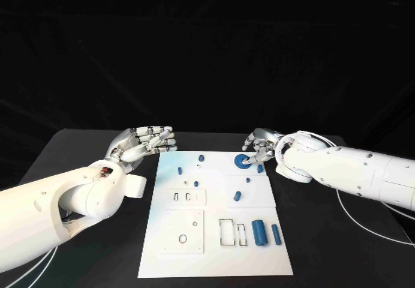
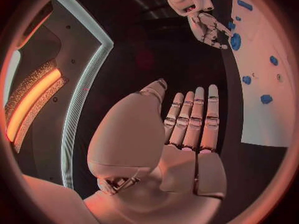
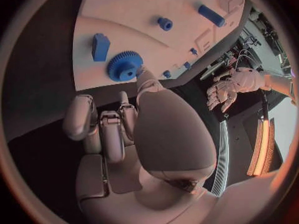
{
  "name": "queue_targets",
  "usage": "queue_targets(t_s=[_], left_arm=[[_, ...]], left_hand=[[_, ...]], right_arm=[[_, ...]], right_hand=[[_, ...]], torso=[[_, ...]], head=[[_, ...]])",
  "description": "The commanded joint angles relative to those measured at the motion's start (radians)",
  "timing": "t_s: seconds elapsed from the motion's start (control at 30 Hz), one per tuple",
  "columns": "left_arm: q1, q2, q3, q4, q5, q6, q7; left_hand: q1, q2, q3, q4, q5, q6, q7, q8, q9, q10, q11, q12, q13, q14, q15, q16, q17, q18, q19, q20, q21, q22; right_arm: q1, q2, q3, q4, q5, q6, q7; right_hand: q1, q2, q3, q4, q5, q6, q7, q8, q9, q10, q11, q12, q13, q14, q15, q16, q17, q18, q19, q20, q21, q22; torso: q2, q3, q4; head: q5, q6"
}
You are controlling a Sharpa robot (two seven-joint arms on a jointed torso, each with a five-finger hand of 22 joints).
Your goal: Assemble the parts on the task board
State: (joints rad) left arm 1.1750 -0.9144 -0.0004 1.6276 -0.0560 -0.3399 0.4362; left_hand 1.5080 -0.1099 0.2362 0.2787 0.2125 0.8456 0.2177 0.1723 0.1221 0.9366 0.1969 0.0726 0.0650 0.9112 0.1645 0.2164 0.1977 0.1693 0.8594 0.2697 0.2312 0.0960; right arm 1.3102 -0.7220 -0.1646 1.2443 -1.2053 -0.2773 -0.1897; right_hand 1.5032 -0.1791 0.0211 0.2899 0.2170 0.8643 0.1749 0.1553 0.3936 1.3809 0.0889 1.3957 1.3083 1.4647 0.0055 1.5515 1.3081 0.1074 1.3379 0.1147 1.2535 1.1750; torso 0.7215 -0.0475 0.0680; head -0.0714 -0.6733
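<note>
At upper right of the white task board (image 1: 216,240), the right robot hand (image 1: 261,149) touches the rim of a small blue toothed plastic gear (image 1: 241,159), not yet gripping. Probably light, rigid, slippery: pinch its edges. The left robot hand (image 1: 149,143) hovers open, empty.

Task board (image 1: 216,240): white, smooth, matt-looking plate, apparently plastic. Gear (image 1: 242,159) at the board's far edge: blue, plastic-looking, toothed rim, dull finish. Two cylinders (image 1: 258,233) near the board's front right corner: blue, smooth, slight sheen. Table (image 1: 86,156) around the board: black, matt, no reflections. Left hand (image 1: 149,143) and right hand (image 1: 262,147) at the board's far corners: silver, metallic-looking, satin finish. Arms (image 1: 363,171) behind the hands: white, smooth, glossy shells, plastic in appearance.
</note>
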Motion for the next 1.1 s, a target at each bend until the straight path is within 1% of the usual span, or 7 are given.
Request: queue_targets(t_s=[0.03, 0.27, 0.53, 0.7, 0.83, 0.93, 1.1], left_arm=[[0.001, 0.002, 0.001, 0.001, 0.002, 0.019, 0.007], [0.001, 0.004, 0.001, -0.001, 0.002, 0.02, 0.007], [0.001, 0.005, 0.001, -0.002, 0.002, 0.02, 0.006], [0.001, 0.004, 0.001, -0.002, 0.002, 0.02, 0.005], [0.001, 0.004, 0.001, -0.003, 0.002, 0.02, 0.005], [0.001, 0.004, 0.001, -0.003, 0.002, 0.021, 0.004], [0.001, 0.004, 0.001, -0.003, 0.002, 0.02, 0.004]], left_hand=[[0.004, -0.009, 0.007, -0.001, -0.005, 0.0, 0.031, -0.001, -0.002, 0.001, 0.007, -0.005, 0.0, -0.005, 0.001, -0.007, 0.002, 0.014, 0.007, 0.001, 0.001, -0.001], [0.004, -0.009, 0.007, -0.001, -0.005, 0.0, 0.031, -0.001, -0.002, 0.001, 0.007, -0.005, 0.0, -0.005, 0.001, -0.007, 0.002, 0.014, 0.007, 0.001, 0.001, -0.001], [0.004, -0.009, 0.007, -0.001, -0.005, 0.0, 0.031, -0.001, -0.002, 0.001, 0.007, -0.005, 0.0, -0.005, 0.001, -0.007, 0.002, 0.014, 0.007, 0.001, 0.001, -0.001], [0.004, -0.009, 0.007, -0.001, -0.005, 0.0, 0.031, -0.001, -0.002, 0.001, 0.007, -0.005, 0.0, -0.005, 0.001, -0.007, 0.002, 0.014, 0.007, 0.001, 0.001, -0.001], [0.004, -0.009, 0.007, -0.001, -0.005, 0.0, 0.031, -0.001, -0.002, 0.001, 0.007, -0.005, 0.0, -0.005, 0.001, -0.007, 0.002, 0.014, 0.007, 0.001, 0.001, -0.001], [0.004, -0.009, 0.007, -0.001, -0.005, 0.0, 0.031, -0.001, -0.002, 0.001, 0.007, -0.005, 0.0, -0.005, 0.001, -0.007, 0.002, 0.014, 0.007, 0.001, 0.001, -0.001], [0.004, -0.01, 0.009, 0.0, -0.005, 0.0, 0.031, -0.001, -0.002, 0.001, 0.007, -0.005, 0.0, -0.008, 0.002, -0.01, 0.003, 0.014, 0.007, 0.002, 0.0, -0.003]], right_arm=[[-0.003, 0.006, 0.0, -0.007, 0.015, 0.04, -0.004], [-0.007, 0.014, 0.0, -0.017, 0.018, 0.048, -0.008], [-0.012, 0.022, -0.001, -0.024, 0.019, 0.05, -0.008], [-0.015, 0.023, -0.001, -0.026, 0.012, 0.056, -0.01], [-0.017, 0.024, -0.001, -0.026, 0.003, 0.059, -0.01], [-0.018, 0.024, -0.001, -0.025, -0.008, 0.059, -0.009], [-0.02, 0.024, -0.001, -0.021, -0.042, 0.042, -0.004]], right_hand=[[0.002, 0.006, -0.003, -0.002, 0.006, 0.004, -0.004, 0.008, 0.002, 0.008, -0.002, 0.006, 0.011, 0.095, 0.008, 0.006, 0.21, -0.016, 0.008, 0.003, 0.005, 0.003], [0.007, 0.017, 0.007, -0.004, 0.025, 0.016, -0.007, 0.018, 0.006, 0.013, -0.005, 0.017, 0.024, 0.096, 0.006, 0.007, 0.215, -0.017, 0.012, 0.002, 0.013, 0.014], [0.018, 0.032, 0.028, -0.006, 0.038, 0.024, -0.009, 0.023, 0.007, 0.019, -0.006, 0.026, 0.037, 0.097, 0.005, 0.008, 0.218, -0.019, 0.018, 0.001, 0.021, 0.026], [0.039, 0.045, 0.071, -0.011, 0.014, 0.031, -0.009, 0.024, 0.005, 0.03, -0.007, 0.037, 0.054, 0.097, 0.004, 0.009, 0.22, -0.022, 0.023, -0.001, 0.03, 0.04], [0.046, 0.045, 0.087, -0.012, 0.012, 0.038, -0.01, 0.026, 0.004, 0.037, -0.008, 0.043, 0.063, 0.097, 0.003, 0.009, 0.221, -0.022, 0.025, -0.001, 0.033, 0.045], [0.055, 0.044, 0.116, -0.014, 0.013, 0.05, -0.012, 0.027, 0.002, 0.047, -0.01, 0.052, 0.075, 0.097, 0.001, 0.01, 0.222, -0.024, 0.028, -0.003, 0.038, 0.053], [0.07, 0.031, 0.202, -0.022, 0.005, 0.075, -0.019, 0.029, -0.006, 0.057, -0.017, 0.061, 0.089, 0.098, -0.005, 0.01, 0.223, -0.026, 0.033, -0.008, 0.047, 0.067]], torso=[[0.0, -0.0002, -0.0003], [0.0, -0.0004, -0.0018], [-0.001, 0.0014, -0.0002], [-0.001, 0.001, -0.0007], [0.0, 0.0017, -0.0017], [0.0, 0.0019, -0.0017], [0.0, 0.002, -0.0009]], head=[[0.002, -0.005], [0.001, -0.008], [0.002, -0.01], [0.004, -0.012], [0.004, -0.012], [0.004, -0.013], [0.003, -0.013]])
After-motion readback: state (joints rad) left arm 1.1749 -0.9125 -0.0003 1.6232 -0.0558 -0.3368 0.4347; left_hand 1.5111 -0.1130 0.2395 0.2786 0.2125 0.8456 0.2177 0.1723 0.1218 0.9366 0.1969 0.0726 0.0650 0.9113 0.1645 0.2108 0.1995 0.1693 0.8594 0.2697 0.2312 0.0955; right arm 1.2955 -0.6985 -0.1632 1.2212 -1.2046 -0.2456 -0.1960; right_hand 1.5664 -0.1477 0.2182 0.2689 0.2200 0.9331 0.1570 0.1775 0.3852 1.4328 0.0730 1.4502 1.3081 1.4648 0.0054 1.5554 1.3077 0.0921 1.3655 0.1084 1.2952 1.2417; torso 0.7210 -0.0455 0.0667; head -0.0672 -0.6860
